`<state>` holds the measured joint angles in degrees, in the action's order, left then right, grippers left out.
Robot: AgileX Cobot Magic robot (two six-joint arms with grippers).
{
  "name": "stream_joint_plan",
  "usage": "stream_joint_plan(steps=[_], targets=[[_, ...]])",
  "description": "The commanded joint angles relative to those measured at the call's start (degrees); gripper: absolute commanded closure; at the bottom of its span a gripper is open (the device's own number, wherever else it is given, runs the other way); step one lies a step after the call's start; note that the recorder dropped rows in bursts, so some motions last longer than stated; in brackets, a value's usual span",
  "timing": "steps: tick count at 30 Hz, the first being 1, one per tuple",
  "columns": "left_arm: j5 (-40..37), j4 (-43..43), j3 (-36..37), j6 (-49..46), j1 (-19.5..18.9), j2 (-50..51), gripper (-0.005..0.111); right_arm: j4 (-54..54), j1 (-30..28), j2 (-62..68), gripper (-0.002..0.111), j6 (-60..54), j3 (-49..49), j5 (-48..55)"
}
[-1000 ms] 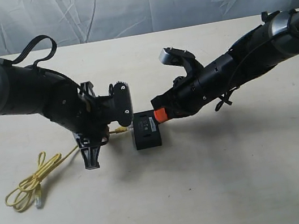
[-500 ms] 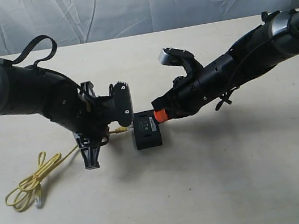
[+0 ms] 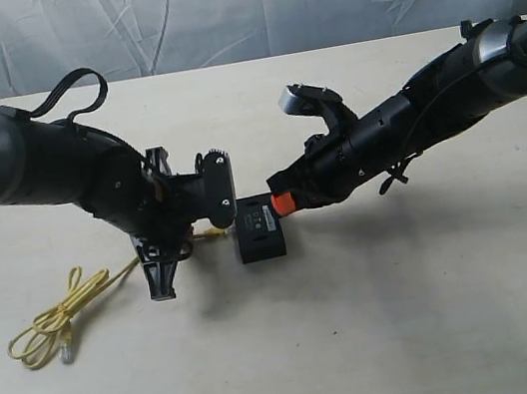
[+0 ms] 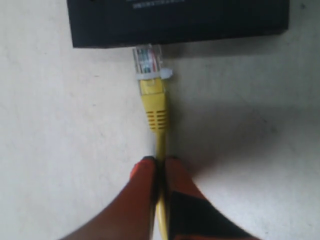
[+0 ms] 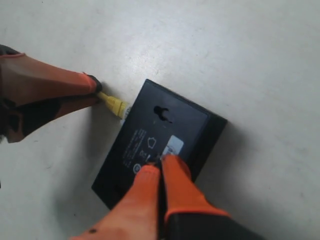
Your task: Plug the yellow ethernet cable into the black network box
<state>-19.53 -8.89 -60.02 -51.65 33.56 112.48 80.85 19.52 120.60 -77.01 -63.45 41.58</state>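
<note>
The black network box [image 3: 258, 230] lies flat mid-table, white label up. My left gripper [image 4: 159, 162] is shut on the yellow ethernet cable [image 4: 154, 102] just behind its boot. The clear plug [image 4: 147, 60] touches the side of the box [image 4: 175, 20]; how deep it sits cannot be told. The cable's other end lies coiled [image 3: 52, 323] at the left. My right gripper [image 5: 159, 164] is shut, its orange fingertips [image 5: 175, 172] pressing down on the top face of the box [image 5: 150, 130] by the label. In the right wrist view, the left gripper's fingers [image 5: 55, 92] hold the cable [image 5: 114, 106] at the box's side.
The cream table [image 3: 388, 338] carries only the box, the cable and both arms. A pale crumpled cloth backdrop [image 3: 242, 8] hangs behind the far edge. A black strap [image 3: 73, 87] loops above the left arm.
The left arm has lowered slightly. The right arm and the box have stayed where they were.
</note>
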Motion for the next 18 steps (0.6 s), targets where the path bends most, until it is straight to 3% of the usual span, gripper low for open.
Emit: stream_joint_plan(steps=[1, 18], targets=[[0.8, 0.6, -0.1, 0.2, 0.2, 0.5, 0.107, 0.4, -0.1, -0.1, 0.109, -0.6, -0.3, 0.1], [2.4, 2.8, -0.1, 0.2, 0.2, 0.4, 0.107, 0.2, -0.1, -0.1, 0.109, -0.9, -0.3, -0.4]])
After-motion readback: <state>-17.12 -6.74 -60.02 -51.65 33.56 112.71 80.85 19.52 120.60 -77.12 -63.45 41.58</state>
